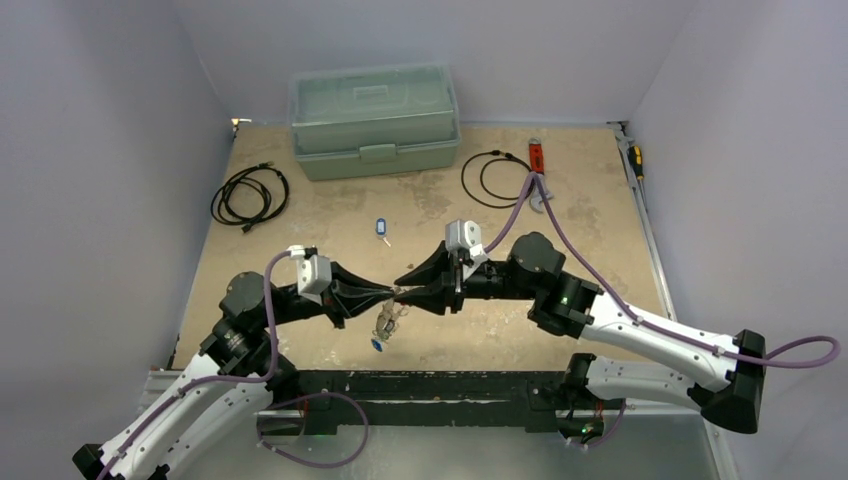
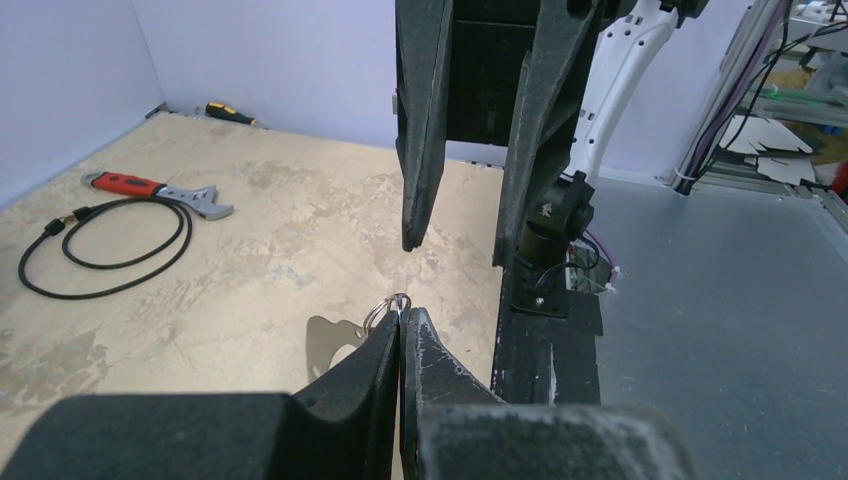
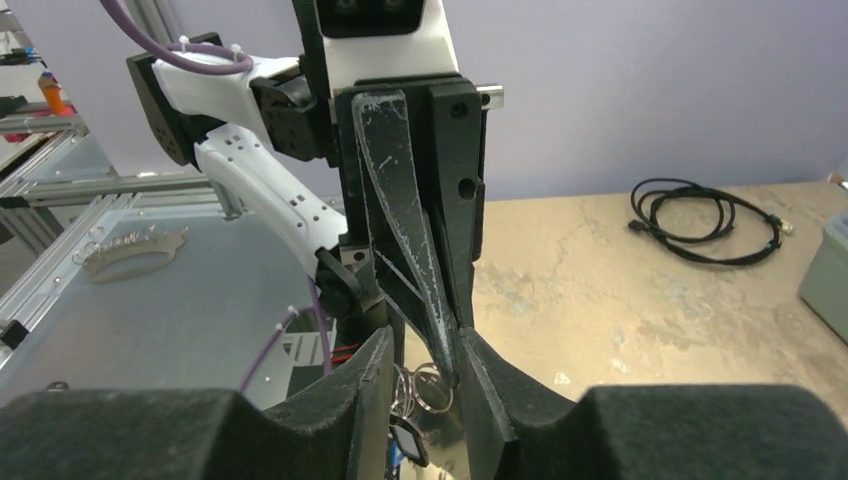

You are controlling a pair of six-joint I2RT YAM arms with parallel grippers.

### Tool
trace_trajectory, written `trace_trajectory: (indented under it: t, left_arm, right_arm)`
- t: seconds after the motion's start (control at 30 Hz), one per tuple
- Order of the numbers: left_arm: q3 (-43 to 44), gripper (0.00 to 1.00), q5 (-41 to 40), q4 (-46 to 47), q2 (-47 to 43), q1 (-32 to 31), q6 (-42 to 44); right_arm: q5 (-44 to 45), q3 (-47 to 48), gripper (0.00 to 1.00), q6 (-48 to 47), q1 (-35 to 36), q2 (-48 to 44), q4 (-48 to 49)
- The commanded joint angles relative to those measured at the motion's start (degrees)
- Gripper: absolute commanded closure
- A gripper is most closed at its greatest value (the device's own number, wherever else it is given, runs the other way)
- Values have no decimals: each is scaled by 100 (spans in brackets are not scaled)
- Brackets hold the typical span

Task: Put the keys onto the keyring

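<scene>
Left gripper (image 2: 401, 318) clamped on keyring (image 2: 386, 309), mid-table | right gripper (image 3: 425, 350) jaws parted around left's fingertips | loose blue key (image 1: 381, 229) near green toolbox (image 1: 375, 120) | no legible writing

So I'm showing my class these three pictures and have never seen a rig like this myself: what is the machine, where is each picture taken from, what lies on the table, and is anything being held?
These are two robot arms bolted at the near edge of a table, each ending in a two-finger gripper. The wide picture looks down from above; the other two come from cameras on each wrist, looking along that arm's own fingers.

On the table lie a green lidded box, two coiled black cables, a red-handled wrench and one loose blue-headed key.

In the middle the grippers meet tip to tip. The left gripper is shut on the keyring, a thin silver loop. The right gripper has its fingers around the left one's tips, with a gap showing. More keys hang below, though whether they are already on the ring is too small to tell.
</scene>
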Motion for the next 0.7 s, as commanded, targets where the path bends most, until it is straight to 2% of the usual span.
trace_trajectory:
  t: [0.0, 0.2, 0.37, 0.67]
  left_arm:
    - [245, 100, -253, 209, -62, 29, -13]
    - [248, 100, -366, 196, -86, 27, -4]
    - [251, 100, -345, 203, -80, 25, -21]
    - [221, 100, -272, 278, -131, 29, -72]
  right_arm:
    - [95, 85, 64, 415, 31, 14, -91]
    - [-111, -284, 57, 583, 28, -18, 129]
    - [-294, -501, 56, 599, 27, 105, 362]
    - [-45, -612, 54, 533, 23, 171, 367]
